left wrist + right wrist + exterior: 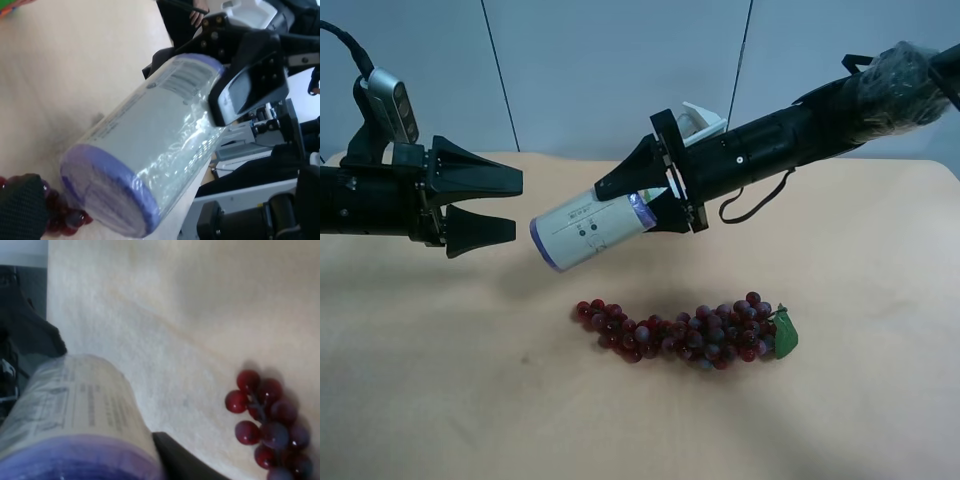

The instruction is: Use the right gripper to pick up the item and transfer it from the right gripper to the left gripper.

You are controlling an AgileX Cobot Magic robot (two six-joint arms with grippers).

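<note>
item (590, 232) held up mid-air
It's clamped at one end by the right gripper (642, 203), above the grapes (685, 332); the left gripper (517, 207) is held wide open just left of it.

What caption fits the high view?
Right gripper holds a white can toward the open left gripper; grapes on the table.
</note>
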